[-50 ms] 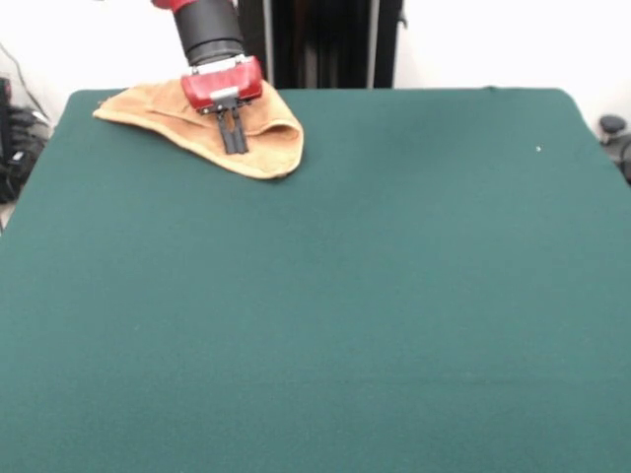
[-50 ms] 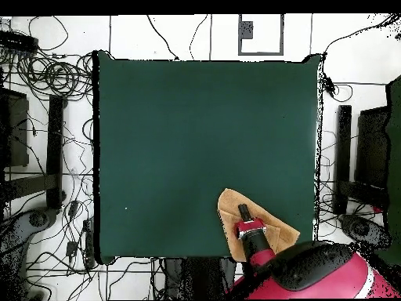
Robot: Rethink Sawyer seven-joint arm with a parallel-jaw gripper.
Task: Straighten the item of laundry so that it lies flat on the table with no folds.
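Front view: arm angled down, gripper [image 1: 234, 138] with fingers nearly together over the bunched towel [image 1: 266, 148] at the table [image 1: 345, 296] corner.

The towel [image 1: 197, 123] is orange-tan terry, bunched into a rough triangle with folds in it, definitely not flat. It sits in the far left corner of the table [image 1: 345, 296] in the front view, one end reaching the table's back edge. The table is big, covered in plain dark green felt, and the towel is tiny next to it.
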